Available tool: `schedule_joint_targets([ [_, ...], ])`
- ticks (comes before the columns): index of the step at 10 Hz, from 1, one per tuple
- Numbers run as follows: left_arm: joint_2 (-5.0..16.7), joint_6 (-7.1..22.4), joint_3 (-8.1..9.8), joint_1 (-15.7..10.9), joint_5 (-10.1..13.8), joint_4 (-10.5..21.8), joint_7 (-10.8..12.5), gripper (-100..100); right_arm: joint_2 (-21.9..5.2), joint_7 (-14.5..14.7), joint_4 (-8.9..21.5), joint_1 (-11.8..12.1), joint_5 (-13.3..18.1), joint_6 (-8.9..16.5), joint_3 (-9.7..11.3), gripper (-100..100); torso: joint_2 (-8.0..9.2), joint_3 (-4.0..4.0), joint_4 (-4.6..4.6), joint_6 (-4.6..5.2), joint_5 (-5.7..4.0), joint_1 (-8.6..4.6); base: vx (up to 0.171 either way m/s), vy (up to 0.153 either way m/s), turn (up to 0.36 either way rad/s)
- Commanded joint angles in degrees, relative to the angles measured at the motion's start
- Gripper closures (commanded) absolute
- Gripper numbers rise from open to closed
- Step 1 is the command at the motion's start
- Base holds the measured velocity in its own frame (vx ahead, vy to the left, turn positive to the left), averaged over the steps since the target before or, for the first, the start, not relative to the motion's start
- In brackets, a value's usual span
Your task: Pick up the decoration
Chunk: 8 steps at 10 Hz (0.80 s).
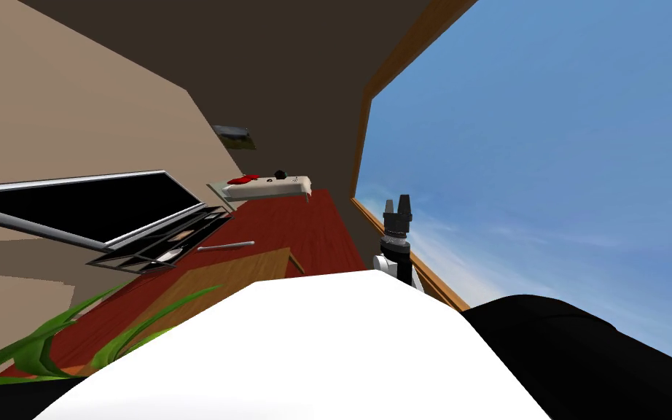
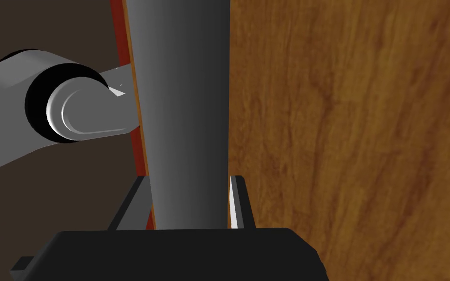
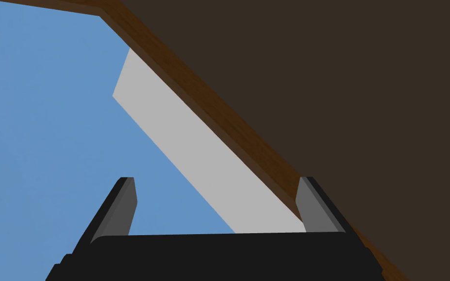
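Decoration, a plain grey tapering column (image 2: 185, 122), sits between the two blades of the left pincer (image 2: 188, 179). The pincer is clamped on it, and its thin light grey fingers (image 2: 236, 202) press the column's sides. Close behind the column, on one side, lies a brown wood-grained surface (image 2: 356, 146); a narrow red-brown strip (image 2: 121, 44) edges the other side. Right of centre in the head frame, the right pincer (image 1: 398, 203) is raised with its blades spread apart, gripping nothing.
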Motion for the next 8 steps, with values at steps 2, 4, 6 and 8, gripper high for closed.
schedule_joint_targets([
  [2,-0.01,0.00,0.00,0.00,0.00,0.00,0.00,0,0.00,0.00,0.00,0.00,0.00,0.00,0.00,0,0.00,0.00,0.00,0.00,-0.01,-0.01,0.000,0.000,0.000],
  [4,1.39,0.41,-0.15,-0.39,-1.55,-3.05,2.05,100,0.00,0.00,0.00,0.01,0.00,0.00,0.00,0,-0.01,-0.02,-0.02,-0.05,-0.02,-0.02,0.006,0.005,0.164],
  [6,3.00,0.44,-0.34,-1.53,-3.71,-5.70,4.42,100,0.00,0.00,0.00,0.01,0.00,0.00,0.00,0,-0.06,-0.05,-0.05,-0.07,-0.03,-0.02,0.009,0.008,0.216],
  [8,4.62,0.47,-0.53,-2.67,-5.88,-8.35,6.78,100,0.00,0.00,0.00,0.00,0.00,0.00,0.00,0,-0.08,-0.06,-0.04,-0.03,-0.05,-0.03,0.010,0.010,0.175],
])
